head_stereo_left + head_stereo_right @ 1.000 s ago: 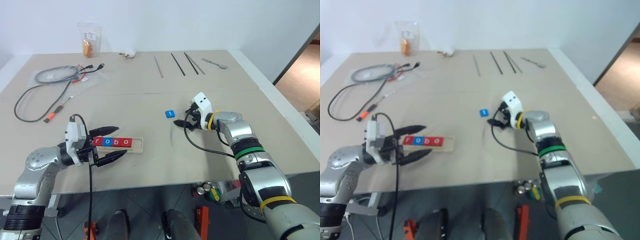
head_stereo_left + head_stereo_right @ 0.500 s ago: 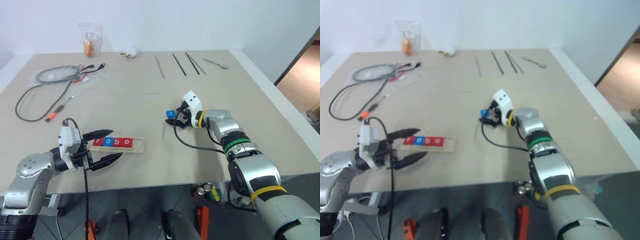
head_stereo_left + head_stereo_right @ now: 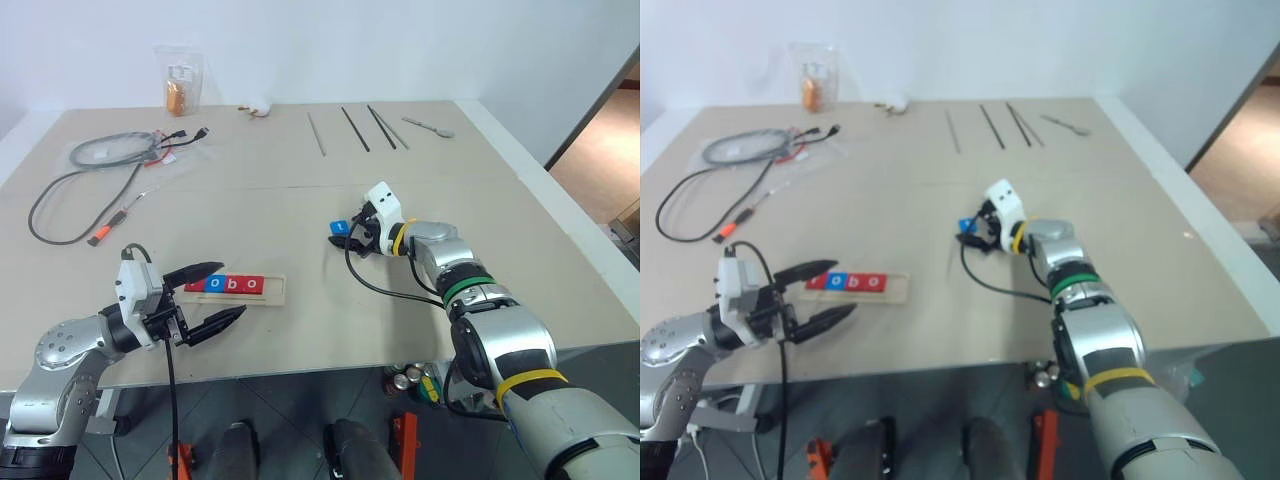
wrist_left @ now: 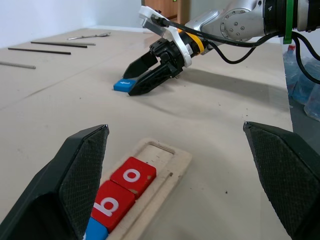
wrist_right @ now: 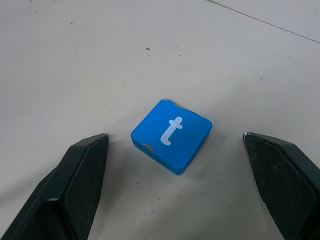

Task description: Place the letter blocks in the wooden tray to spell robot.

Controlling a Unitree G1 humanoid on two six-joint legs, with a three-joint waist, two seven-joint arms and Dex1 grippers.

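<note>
My right gripper [image 5: 172,145] is wide open around the blue t block [image 5: 171,135], gripping nothing; closing off-centre on its skewed corners could flick it across the counter [image 3: 300,210].

4 letter blocks [image 3: 225,284] in tray [image 3: 276,291]; t block [image 3: 339,228] near mid-table

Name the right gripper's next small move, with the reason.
Probably close the right gripper on the blue square "t" block: it lies flat on the table between the open fingers, and the pale wooden tray holds only "robo", with its end slot free.
</note>
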